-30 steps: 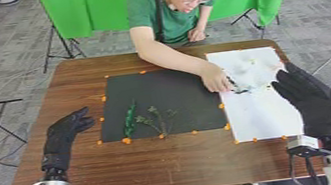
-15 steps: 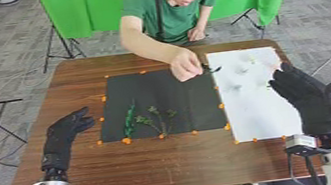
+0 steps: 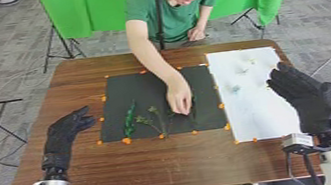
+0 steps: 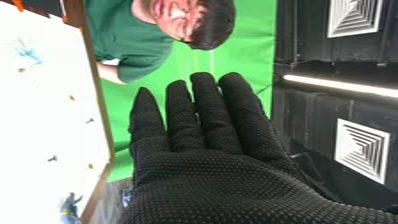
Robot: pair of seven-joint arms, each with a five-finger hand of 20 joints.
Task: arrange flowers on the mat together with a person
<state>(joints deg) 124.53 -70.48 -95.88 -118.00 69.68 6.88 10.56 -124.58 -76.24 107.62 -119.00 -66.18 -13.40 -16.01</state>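
Observation:
In the head view my left hand (image 3: 62, 135) is over the table's left side, beside the black mat (image 3: 126, 92), fingers relaxed. My right hand (image 3: 314, 104) is at the right edge of the white sheet (image 3: 263, 114), fingers straight, holding nothing. On the mat lie a green leafy stem (image 3: 130, 120) and a branching sprig (image 3: 157, 119). The person's hand (image 3: 180, 99) is low over the mat, right of the sprig, with a dark thin stem (image 3: 193, 108) by its fingertips. Small pale flowers (image 3: 237, 88) lie on the white sheet. In the right wrist view my right hand (image 4: 213, 175) has its fingers straight.
The brown table (image 3: 153, 167) extends around the mat and sheet. Orange markers (image 3: 126, 140) line the mat's edges. The person's other hand (image 3: 195, 34) rests at the far table edge. A green backdrop (image 3: 82, 19) stands behind.
The person's hand has gone from the white sheet across to the black mat and down toward its near right part, carrying a dark stem. My right hand has shifted slightly left; my left has kept still.

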